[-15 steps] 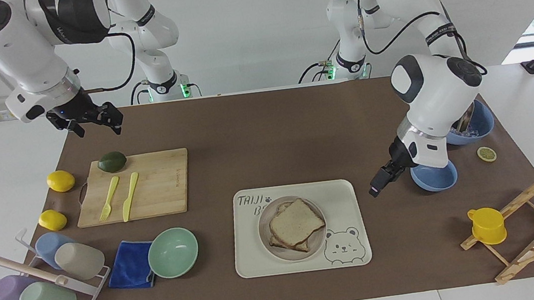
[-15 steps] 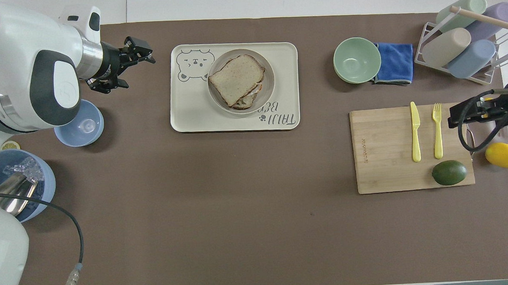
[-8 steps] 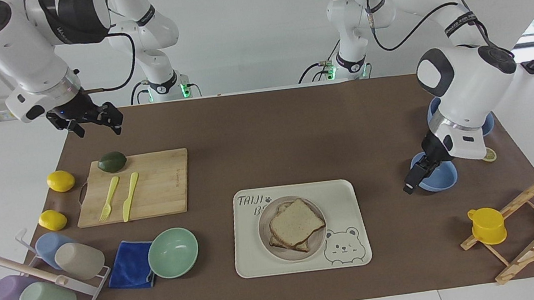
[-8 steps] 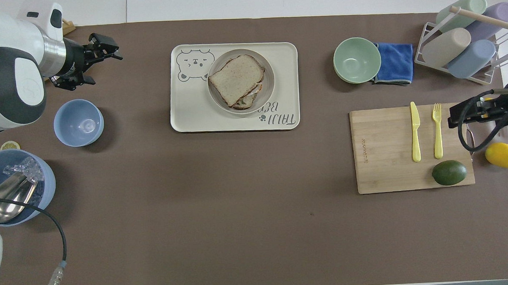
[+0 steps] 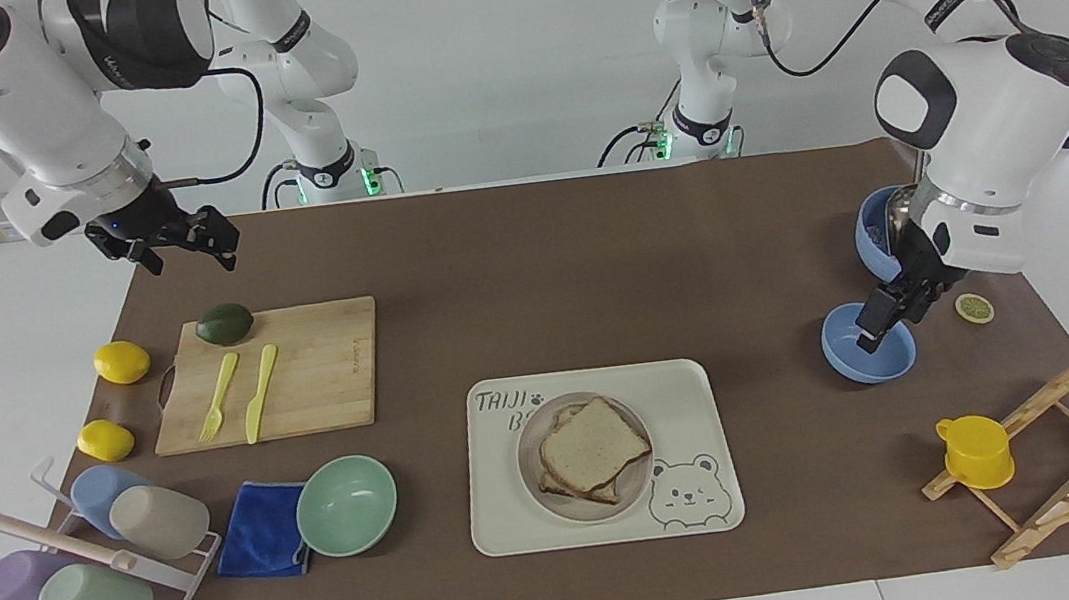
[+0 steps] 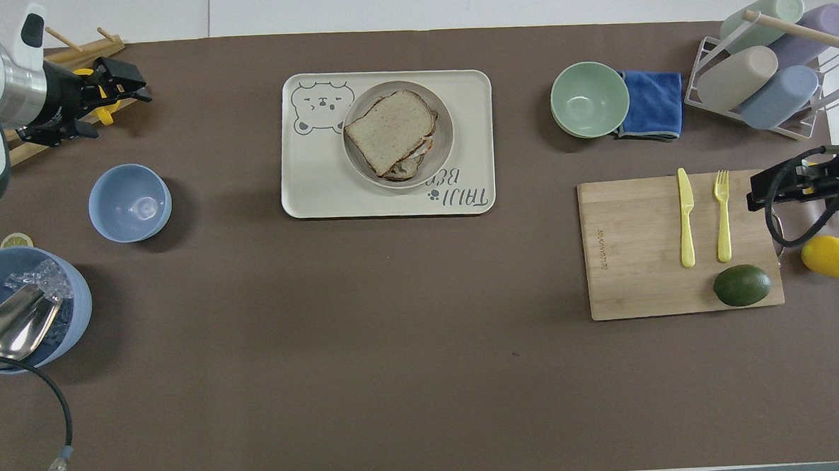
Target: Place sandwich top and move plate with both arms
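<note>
While the sandwich top (image 5: 594,447) lies on the stacked sandwich on the plate (image 5: 538,489), which sits in the cream tray (image 5: 710,511), both grippers hang empty with fingers apart. The left gripper (image 5: 884,318) is over the mat beside the small blue bowl (image 5: 869,367). The right gripper (image 5: 176,242) is over the cutting board (image 5: 320,365).

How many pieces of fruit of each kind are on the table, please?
Whole yellow lemons: 2
Dark green oval fruit: 1
Round lemon slice: 1
Total: 4
</note>
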`<state>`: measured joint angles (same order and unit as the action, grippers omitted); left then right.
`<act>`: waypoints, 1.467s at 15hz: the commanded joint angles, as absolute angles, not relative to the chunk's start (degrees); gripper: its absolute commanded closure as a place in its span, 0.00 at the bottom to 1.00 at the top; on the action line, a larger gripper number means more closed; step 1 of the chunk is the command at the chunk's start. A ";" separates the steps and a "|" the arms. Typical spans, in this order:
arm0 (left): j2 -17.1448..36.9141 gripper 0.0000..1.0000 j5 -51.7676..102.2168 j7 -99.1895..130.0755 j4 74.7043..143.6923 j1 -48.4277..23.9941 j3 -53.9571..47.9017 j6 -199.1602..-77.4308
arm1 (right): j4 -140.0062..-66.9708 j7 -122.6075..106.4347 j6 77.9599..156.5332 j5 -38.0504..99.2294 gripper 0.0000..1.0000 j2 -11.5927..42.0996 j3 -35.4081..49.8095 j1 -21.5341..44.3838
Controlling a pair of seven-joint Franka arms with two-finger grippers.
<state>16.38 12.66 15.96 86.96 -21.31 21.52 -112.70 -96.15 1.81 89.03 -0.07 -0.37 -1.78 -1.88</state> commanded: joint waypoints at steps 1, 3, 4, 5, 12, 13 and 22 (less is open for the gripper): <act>10.21 0.00 10.64 8.46 89.38 -19.43 21.45 -106.29 | -97.12 2.64 89.38 1.32 0.00 -1.14 -1.23 -2.72; 6.96 0.00 7.93 4.76 89.73 -18.98 21.36 -100.22 | -97.12 2.64 89.38 1.32 0.00 -1.14 -1.32 -2.72; 4.77 0.00 6.52 3.96 90.69 -18.90 21.10 -98.02 | -97.12 2.64 89.38 1.32 0.00 -1.14 -1.32 -2.72; 2.66 0.00 5.55 3.26 92.10 -18.98 20.92 -96.08 | -97.12 2.64 89.38 1.32 0.00 -1.14 -1.23 -2.72; -5.00 0.00 0.71 2.37 97.02 -7.30 4.33 -86.22 | -97.12 2.64 89.38 1.32 0.00 -1.14 -1.32 -2.72; -5.36 0.00 0.18 2.37 97.99 -7.47 4.05 -87.00 | -97.12 2.64 89.38 1.32 0.00 -1.14 -1.32 -2.72; -6.68 0.00 0.26 2.81 102.20 -7.73 3.78 -93.60 | -97.12 2.64 89.38 1.32 0.00 -1.14 -1.32 -2.72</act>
